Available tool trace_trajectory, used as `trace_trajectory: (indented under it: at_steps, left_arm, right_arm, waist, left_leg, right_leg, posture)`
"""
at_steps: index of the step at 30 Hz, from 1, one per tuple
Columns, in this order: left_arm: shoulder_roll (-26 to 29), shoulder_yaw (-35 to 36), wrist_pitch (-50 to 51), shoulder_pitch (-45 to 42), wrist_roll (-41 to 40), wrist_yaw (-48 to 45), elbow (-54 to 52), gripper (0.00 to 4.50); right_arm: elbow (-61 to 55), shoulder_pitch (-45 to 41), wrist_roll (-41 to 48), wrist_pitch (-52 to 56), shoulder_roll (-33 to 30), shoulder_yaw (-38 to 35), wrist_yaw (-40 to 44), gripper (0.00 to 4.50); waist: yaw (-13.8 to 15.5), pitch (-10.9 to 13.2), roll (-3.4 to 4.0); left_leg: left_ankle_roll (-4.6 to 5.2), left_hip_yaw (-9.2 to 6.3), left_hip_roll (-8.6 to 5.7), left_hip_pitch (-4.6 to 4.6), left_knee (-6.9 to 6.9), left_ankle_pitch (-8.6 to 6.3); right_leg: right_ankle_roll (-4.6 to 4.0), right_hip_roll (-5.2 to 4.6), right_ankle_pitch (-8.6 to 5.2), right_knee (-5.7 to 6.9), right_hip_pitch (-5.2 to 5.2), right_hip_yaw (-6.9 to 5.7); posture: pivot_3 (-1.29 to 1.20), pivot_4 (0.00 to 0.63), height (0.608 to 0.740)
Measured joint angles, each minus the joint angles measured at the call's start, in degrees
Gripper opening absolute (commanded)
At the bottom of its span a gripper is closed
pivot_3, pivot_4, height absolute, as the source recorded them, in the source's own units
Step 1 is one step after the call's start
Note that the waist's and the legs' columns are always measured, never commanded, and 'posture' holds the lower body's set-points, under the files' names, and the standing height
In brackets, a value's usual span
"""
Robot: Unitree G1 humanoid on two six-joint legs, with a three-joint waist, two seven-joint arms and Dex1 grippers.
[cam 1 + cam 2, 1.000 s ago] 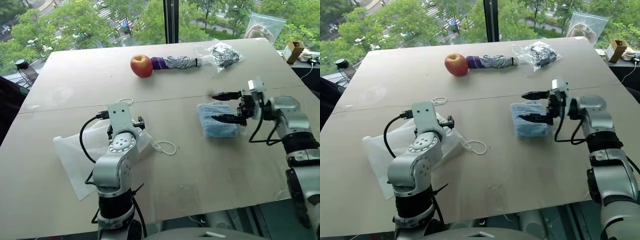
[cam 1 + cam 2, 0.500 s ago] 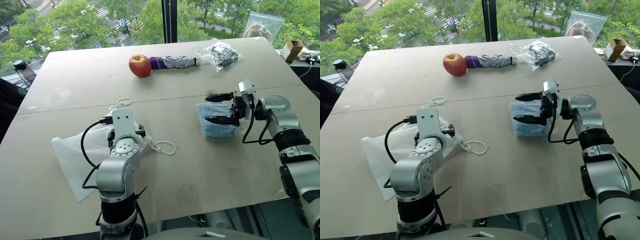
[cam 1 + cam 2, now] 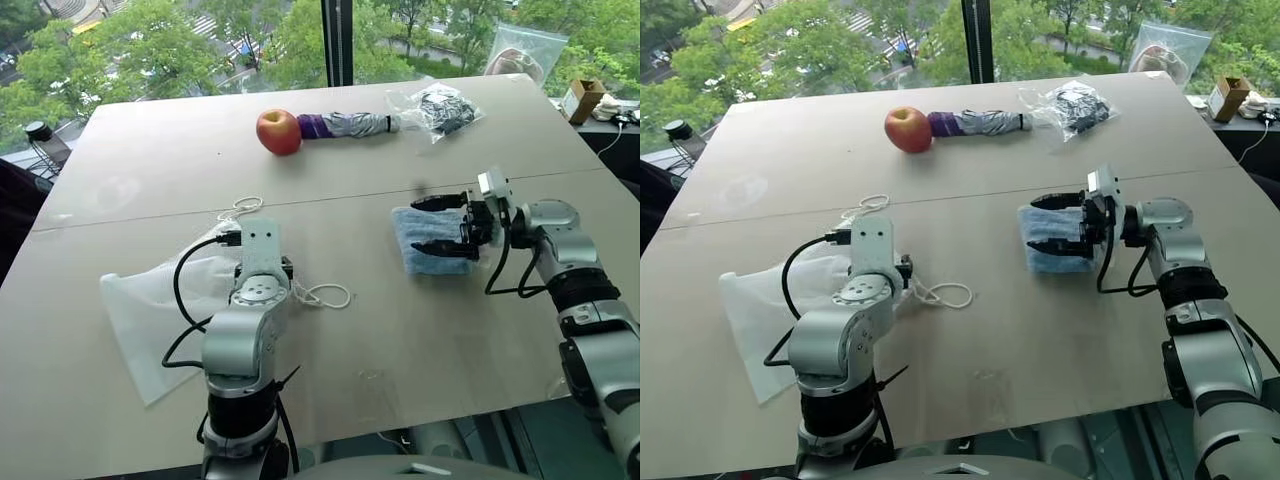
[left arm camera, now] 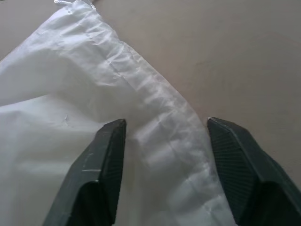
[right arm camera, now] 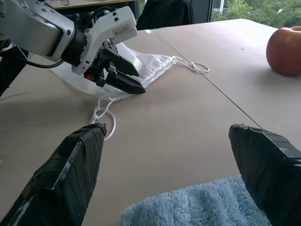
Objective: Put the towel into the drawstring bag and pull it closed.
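- Towel [image 3: 432,244]: light-blue, folded, lying flat on the tabletop [image 3: 420,330], right of centre.
- Right pincer [image 3: 430,225]: aimed leftward just above the towel's right part, released, with one black finger at the towel's far edge and the other over its near part. The right wrist view shows both fingers spread wide with the towel's pile low between them; nothing is grasped.
- Drawstring bag [image 3: 150,310]: white, thin, lying flat on the near-left part of the tabletop, its gathered mouth toward the centre. One cord loop [image 3: 328,295] trails right of the mouth; a second loop [image 3: 243,206] lies beyond it on the far side.
- Left pincer [image 4: 164,136]: set down at the bag's mouth. The left wrist view shows its fingers apart on either side of the gathered hem; whether they touch the fabric cannot be told. The hem is not clenched.
- Far side of tabletop: an apple [image 3: 279,131], a purple-and-grey umbrella [image 3: 350,125] touching it, and a clear plastic bag [image 3: 440,108] with dark contents.
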Motion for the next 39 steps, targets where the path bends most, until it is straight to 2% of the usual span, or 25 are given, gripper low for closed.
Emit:
trace_trajectory:
  at_steps: [1, 3, 4, 6, 12, 14, 16, 17, 18, 20, 23, 28, 29, 30, 32, 33, 36, 39]
  left_arm:
    - [0.0, 0.2, 0.2, 0.1, 0.3, 0.0, 0.0, 1.12]
    - [1.0, -0.1, -0.1, 0.5, 0.6, -0.8, 0.0, 0.27]
    - [2.2, -0.3, -0.6, 1.0, 0.6, -1.7, 0.0, 0.05]
    - [3.7, -0.9, -2.3, 1.8, 0.2, -3.9, -0.1, 0.05]
    - [26.5, -9.7, -19.5, 8.2, -2.2, -19.5, -3.5, 0.05]
    - [31.7, -10.2, -24.8, 9.8, -1.6, -22.9, -3.5, 0.05]
    - [40.1, -12.3, -35.5, 11.7, 0.9, -27.6, -2.0, 0.05]
    - [41.0, -12.5, -37.0, 11.9, 1.2, -28.1, -1.8, 0.05]
    - [45.4, -13.3, -44.5, 12.9, 3.7, -30.0, 0.2, 0.05]
    - [48.7, -13.4, -52.1, 13.8, 6.1, -31.0, 2.7, 0.05]
    - [47.5, -9.7, -65.6, 15.0, 4.8, -32.7, 6.5, 0.05]
    - [41.5, -1.0, -78.2, 13.9, -4.5, -37.2, 8.7, 0.05]
    - [41.3, -0.6, -78.6, 13.9, -5.1, -37.6, 8.9, 0.05]
    - [38.8, 1.7, -79.9, 13.9, -10.3, -40.3, 10.3, 0.05]
    - [38.3, 2.1, -80.0, 13.9, -11.7, -40.9, 10.9, 0.05]
    - [35.4, 4.4, -78.7, 13.7, -18.1, -43.6, 12.5, 0.05]
    - [34.2, 6.2, -76.1, 13.8, -24.6, -47.0, 13.3, 0.05]
    - [34.6, 6.3, -75.3, 15.4, -27.1, -51.6, 13.4, 0.05]
  right_arm:
    - [-0.1, 0.1, 0.0, 0.0, 0.0, -0.1, 0.0, 4.50]
    - [-0.3, 0.2, 0.0, 0.0, 0.0, -0.2, 0.0, 4.50]
    - [-0.4, 0.3, -0.1, 0.0, 0.0, -0.3, 0.0, 4.50]
    - [-0.4, 0.4, -0.1, 0.0, 0.1, -0.4, 0.0, 4.50]
    - [-0.4, 0.6, -0.4, -0.1, 1.3, -0.5, 0.0, 4.50]
    - [-0.4, 0.6, -0.5, -0.2, 1.2, -0.6, 0.0, 4.50]
    - [-0.4, 0.6, -0.5, -0.2, 1.3, -0.7, 0.0, 4.50]
    - [-0.4, 0.6, -0.5, -0.3, 1.4, -0.7, 0.0, 4.50]
    - [-0.4, 0.8, -0.6, -0.4, 1.4, -0.8, 0.0, 4.50]
    - [-0.6, 1.2, -0.6, -0.5, 1.4, -1.3, 0.0, 4.50]
    - [-3.2, 3.9, -0.1, -0.1, 1.4, -2.7, -0.3, 4.50]
    - [-8.8, 8.3, 0.3, 1.2, 1.5, -4.5, -2.4, 4.50]
    - [-9.1, 8.5, 0.3, 1.2, 1.5, -4.5, -2.5, 4.50]
    - [-11.1, 10.0, 0.3, 1.3, 1.5, -5.0, -4.0, 4.50]
    - [-11.4, 10.4, 0.3, 1.3, 1.6, -5.0, -4.4, 4.50]
    - [-13.3, 11.6, 0.4, 1.9, 1.8, -5.4, -6.1, 4.50]
    - [-15.0, 12.5, 0.5, 2.6, 1.9, -6.0, -7.5, 4.50]
    - [-17.0, 13.8, 0.8, 3.3, 1.8, -6.7, -8.4, 4.50]
  waist:
    - [-0.1, 0.0, 0.00]
    - [-0.1, 0.0, 0.00]
    - [0.0, 0.0, 0.00]
    - [0.1, 0.0, 0.00]
    - [0.1, 0.0, 0.01]
    - [0.2, 0.0, 0.02]
    - [0.3, 0.0, 0.04]
    - [0.3, 0.0, 0.04]
    - [0.3, 0.0, 0.04]
    - [0.3, 0.0, 0.05]
    - [0.4, 0.0, 0.05]
    - [0.4, 0.0, 0.05]
    - [0.4, 0.0, 0.05]
    - [0.3, 0.0, 0.07]
    - [0.2, 0.0, 0.07]
    - [0.2, 0.0, 0.08]
    - [0.3, 0.0, 0.07]
    - [0.2, 0.0, 0.07]
  left_leg:
    - [-0.01, 0.01, 0.00, 0.02, -0.01, 0.00]
    - [-0.04, 0.00, 0.00, 0.03, -0.01, 0.02]
    - [-0.07, -0.01, 0.00, 0.04, -0.01, 0.04]
    - [-0.08, -0.02, 0.00, 0.04, -0.01, 0.05]
    - [-0.16, -0.01, 0.01, 0.02, -0.07, 0.09]
    - [-0.15, 0.01, 0.00, 0.02, -0.09, 0.09]
    - [-0.14, 0.04, 0.00, 0.02, -0.13, 0.09]
    - [-0.14, 0.03, -0.01, 0.02, -0.13, 0.09]
    - [-0.14, 0.01, 0.01, 0.00, -0.16, 0.09]
    - [-0.13, 0.02, 0.02, -0.01, -0.23, 0.08]
    - [-0.11, -0.02, 0.02, -0.21, -0.27, 0.07]
    - [-0.09, -0.11, 0.02, -0.43, -0.23, 0.06]
    - [-0.08, -0.11, 0.02, -0.42, -0.23, 0.06]
    - [0.04, -0.08, 0.01, -0.41, -0.22, -0.01]
    - [0.09, -0.09, 0.01, -0.41, -0.19, -0.04]
    - [0.11, -0.08, 0.01, -0.38, -0.14, -0.04]
    - [0.12, -0.12, -0.01, -0.38, -0.07, -0.05]
    - [0.12, -0.12, 0.00, -0.34, -0.07, -0.05]
  right_leg:
    - [0.00, 0.01, 0.00, 0.03, 0.00, 0.01]
    - [0.00, 0.02, 0.00, 0.09, 0.00, 0.01]
    - [0.00, 0.03, 0.00, 0.13, 0.00, 0.00]
    - [0.00, 0.01, 0.00, 0.17, 0.00, -0.01]
    - [-0.04, -0.03, -0.01, 0.26, -0.10, 0.04]
    - [-0.04, -0.04, -0.01, 0.22, -0.10, 0.07]
    - [-0.05, -0.08, -0.01, 0.15, -0.11, 0.09]
    - [-0.05, -0.08, -0.01, 0.15, -0.11, 0.09]
    - [-0.06, -0.08, -0.01, 0.07, -0.11, 0.06]
    - [-0.06, -0.22, 0.00, 0.00, -0.13, 0.07]
    - [-0.05, -0.42, 0.00, -0.09, -0.29, 0.01]
    - [-0.04, -0.48, 0.01, -0.16, -0.41, 0.01]
    - [-0.04, -0.48, 0.01, -0.16, -0.41, 0.01]
    - [-0.04, -0.46, 0.01, -0.13, -0.41, -0.03]
    - [-0.03, -0.44, 0.01, -0.11, -0.41, -0.08]
    - [-0.03, -0.44, 0.01, -0.02, -0.40, -0.10]
    - [-0.03, -0.40, 0.02, 0.06, -0.38, -0.15]
    - [-0.03, -0.11, 0.01, 0.06, -0.35, -0.13]
  posture:
    - [0.00, 0.150, 0.740]
    - [0.00, 0.150, 0.740]
    - [0.00, 0.150, 0.740]
    - [0.00, 0.150, 0.740]
    - [0.00, 0.150, 0.740]
    - [0.00, 0.150, 0.740]
    - [0.00, 0.150, 0.740]
    - [0.00, 0.150, 0.740]
    - [0.00, 0.150, 0.740]
    - [0.00, 0.150, 0.740]
    - [0.00, 0.150, 0.740]
    - [0.00, 0.150, 0.740]
    - [0.00, 0.150, 0.740]
    - [0.00, 0.150, 0.740]
    - [0.00, 0.150, 0.740]
    - [0.00, 0.150, 0.740]
    - [0.00, 0.150, 0.740]
    - [0.00, 0.150, 0.740]
